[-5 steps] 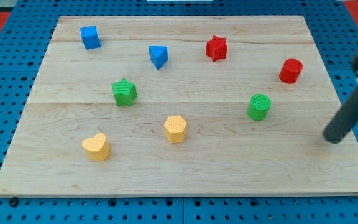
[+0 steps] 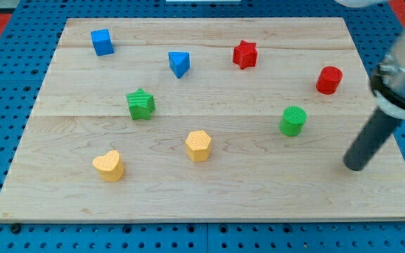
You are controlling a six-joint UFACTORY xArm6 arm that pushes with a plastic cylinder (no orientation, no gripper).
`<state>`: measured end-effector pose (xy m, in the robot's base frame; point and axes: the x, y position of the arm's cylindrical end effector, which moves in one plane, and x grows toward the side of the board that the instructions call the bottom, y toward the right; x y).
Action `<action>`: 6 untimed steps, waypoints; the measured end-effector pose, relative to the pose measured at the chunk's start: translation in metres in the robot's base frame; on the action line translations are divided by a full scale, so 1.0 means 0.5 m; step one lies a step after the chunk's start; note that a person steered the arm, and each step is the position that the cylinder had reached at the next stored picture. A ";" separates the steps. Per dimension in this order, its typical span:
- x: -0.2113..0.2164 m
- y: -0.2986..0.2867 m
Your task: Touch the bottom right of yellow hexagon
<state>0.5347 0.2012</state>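
My tip [image 2: 354, 167] (a bare rod, no fingers to open or close) is moving, well right of the yellow hexagon [image 2: 198, 145], suiting a bottom-right approach.

The scene is evenly and brightly lit from above; the wooden desk [image 2: 209, 193] shows no glare; each block casts only a faint, short shadow; block edges are sharp; the arm's upper part at the view's right is slightly motion-blurred; straight edges show no marked distortion.
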 end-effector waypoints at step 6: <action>0.025 -0.320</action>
